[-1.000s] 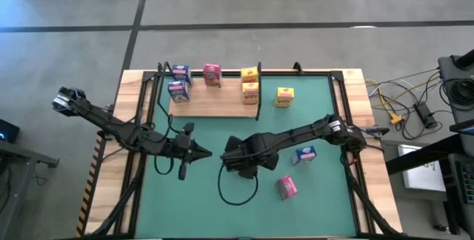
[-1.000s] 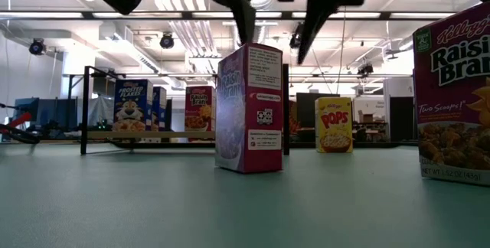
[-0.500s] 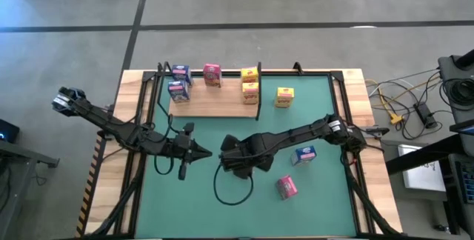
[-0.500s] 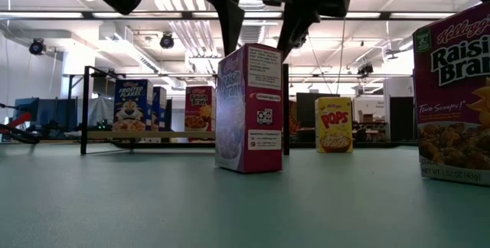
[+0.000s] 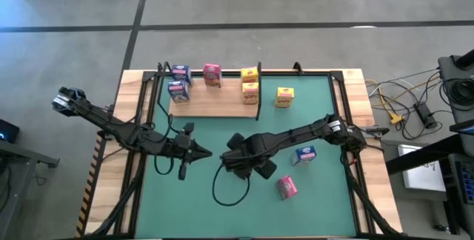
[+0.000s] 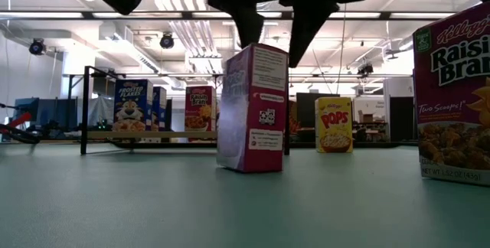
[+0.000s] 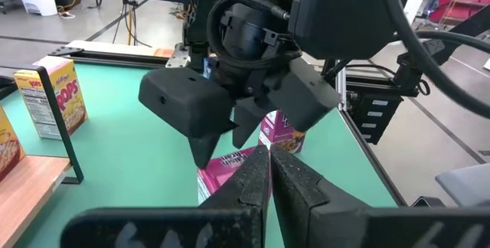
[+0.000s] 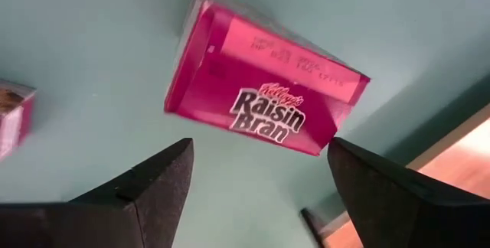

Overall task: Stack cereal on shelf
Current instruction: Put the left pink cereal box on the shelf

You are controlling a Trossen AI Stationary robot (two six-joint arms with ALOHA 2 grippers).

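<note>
the right tool hangs at the top centre of the low view, its fingers spread on either side of the top of a pink box that stands a little tilted on the green bench. the left tool waits left of centre in the high view, its fingers pressed together. the shelf lies at the upper middle with two blue boxes, one pink and two yellow on it. a yellow box stands right of it. a blue box and another pink box sit at lower right.
</note>
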